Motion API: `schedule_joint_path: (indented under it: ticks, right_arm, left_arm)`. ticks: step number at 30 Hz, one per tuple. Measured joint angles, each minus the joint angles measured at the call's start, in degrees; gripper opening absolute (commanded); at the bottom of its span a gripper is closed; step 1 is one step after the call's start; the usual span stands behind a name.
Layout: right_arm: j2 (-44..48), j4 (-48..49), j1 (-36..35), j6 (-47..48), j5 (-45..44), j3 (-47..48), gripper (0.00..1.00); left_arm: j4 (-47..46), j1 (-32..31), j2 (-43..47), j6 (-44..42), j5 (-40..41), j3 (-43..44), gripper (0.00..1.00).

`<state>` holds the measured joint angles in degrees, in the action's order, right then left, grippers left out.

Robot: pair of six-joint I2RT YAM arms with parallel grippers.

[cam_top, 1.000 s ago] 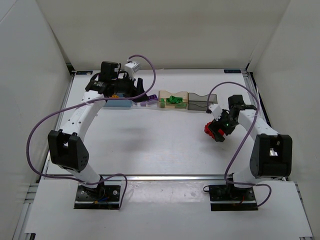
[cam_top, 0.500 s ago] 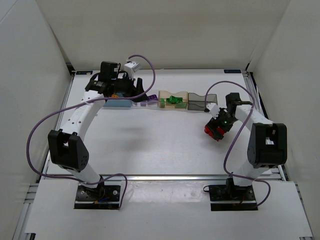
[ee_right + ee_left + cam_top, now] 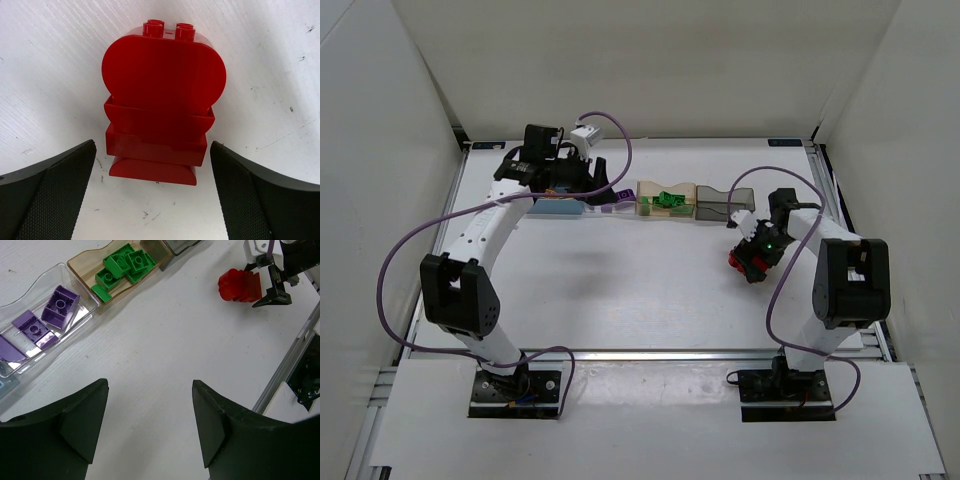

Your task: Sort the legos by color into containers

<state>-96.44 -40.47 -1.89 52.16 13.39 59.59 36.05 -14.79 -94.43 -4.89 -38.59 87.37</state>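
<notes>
At right mid-table, near side of grey container [image 3: 712, 210]: red lego [image 3: 162, 100] flat on table [image 3: 620, 290], centred between spread jaws of right gripper [image 3: 155, 167], no contact. Long axis along approach line. Left gripper [image 3: 150, 405] spread, well apart.

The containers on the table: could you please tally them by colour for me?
Blue container: 1
Clear container: 1
Pale orange container: 1
Smoky grey container: 1
Total: 4
</notes>
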Motion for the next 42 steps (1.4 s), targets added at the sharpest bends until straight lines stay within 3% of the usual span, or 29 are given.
schedule_joint_path:
  ticks: [6, 11, 17, 24, 30, 36, 42]
  right_arm:
    - [-0.35, 0.0, 0.0, 0.46, -0.42, -0.24, 0.79]
    - [0.26, 0.09, 0.02, 0.83, -0.61, -1.49, 0.5]
    - [1.7, -1.01, 0.02, 1.03, 0.81, -2.49, 0.34]
    - [6.05, -3.08, -1.46, -1.68, 7.76, 0.44, 0.3]
    - [7.87, -1.97, -10.27, -6.84, 13.38, 8.57, 0.3]
    - [7.32, -1.53, -20.74, -9.38, 15.82, 15.13, 0.3]
    - [4.7, -1.36, -24.96, -10.86, 16.83, 19.87, 0.31]
  left_arm:
    - [0.0, 0.04, -0.33, 0.0, -0.04, 0.02, 0.78]
    - [0.17, 0.04, -1.05, 0.04, -0.04, 0.11, 0.78]
    - [-0.55, 0.35, -1.05, 1.49, -1.62, -0.13, 0.78]
    - [-9.94, 3.96, -0.17, 14.16, -15.15, -11.37, 0.78]
    - [-19.69, 4.79, -0.2, 27.91, -24.76, -18.93, 0.78]
    - [-21.51, 1.86, -0.2, 30.25, -26.71, -17.75, 0.78]
    - [-17.84, 0.07, -1.92, 27.85, -22.77, -12.68, 0.78]
